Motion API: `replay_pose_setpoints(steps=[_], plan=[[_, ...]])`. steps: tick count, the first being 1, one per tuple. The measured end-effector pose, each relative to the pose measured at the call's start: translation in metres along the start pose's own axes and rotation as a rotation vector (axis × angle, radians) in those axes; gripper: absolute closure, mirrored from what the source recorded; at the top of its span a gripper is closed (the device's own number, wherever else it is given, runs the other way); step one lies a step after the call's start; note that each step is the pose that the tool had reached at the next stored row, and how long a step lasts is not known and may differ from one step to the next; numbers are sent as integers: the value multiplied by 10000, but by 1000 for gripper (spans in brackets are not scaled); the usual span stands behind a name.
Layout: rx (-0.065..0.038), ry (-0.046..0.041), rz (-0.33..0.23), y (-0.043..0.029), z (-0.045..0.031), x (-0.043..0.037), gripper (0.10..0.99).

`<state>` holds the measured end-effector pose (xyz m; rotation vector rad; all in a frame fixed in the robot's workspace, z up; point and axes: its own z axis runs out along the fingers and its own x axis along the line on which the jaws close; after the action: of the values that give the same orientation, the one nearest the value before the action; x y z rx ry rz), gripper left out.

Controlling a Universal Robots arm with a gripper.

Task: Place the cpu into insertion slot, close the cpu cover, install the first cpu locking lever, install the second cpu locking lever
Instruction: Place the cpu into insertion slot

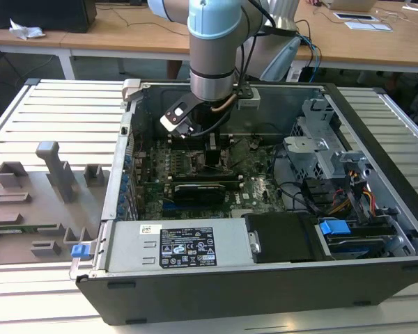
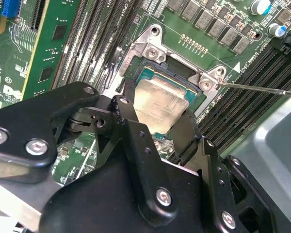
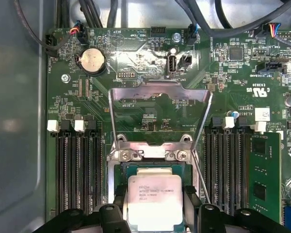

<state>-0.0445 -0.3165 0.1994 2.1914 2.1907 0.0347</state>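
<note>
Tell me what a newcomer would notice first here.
The silvery cpu, gripped by the black gripper right at the insertion slot, with the cpu cover swung open beside it in the first wrist view. In the exterior view, the pale blue robot arm reaches down into an open computer case on a slatted metal table.

Pale-blue, grey-banded arm (image 1: 212, 49); black gripper (image 2: 157, 116) (silver screws (image 2: 163, 196)); dark cables (image 1: 244, 52).

A robotics lab or workshop: under a robot arm (image 1: 212, 49), an open PC case (image 1: 265, 292) lies on a slatted metal surface (image 1: 63, 111), grey jigs (image 1: 56, 170) at nine o'clock, wooden desks (image 1: 139, 31) with papers (image 1: 368, 21) at twelve o'clock.
</note>
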Motion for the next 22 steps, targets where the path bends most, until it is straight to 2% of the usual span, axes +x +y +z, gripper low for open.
replay_pose_setpoints(steps=[6, 7, 9, 14, 16, 17, 18, 19, 20, 21, 22], plan=[[-2, 2, 0, 0, 3, 1, 533], [-1, 2, 0, 0, 3, 1, 471], [0, 0, 0, 0, 1, 0, 471], [-1, 1, -1, 6, -131, 10, 486], [-2, -17, -1, 10, -217, 12, 616], [-1, -18, -1, 12, -255, 12, 733], [-2, -19, -1, 13, -281, 12, 733], [-1, -24, 0, 16, -345, 13, 855], [-2, -31, 0, 19, -413, 16, 914], [-1, -43, -3, 25, -540, 19, 980], [-1, -43, -2, 28, -602, 18, 980]])
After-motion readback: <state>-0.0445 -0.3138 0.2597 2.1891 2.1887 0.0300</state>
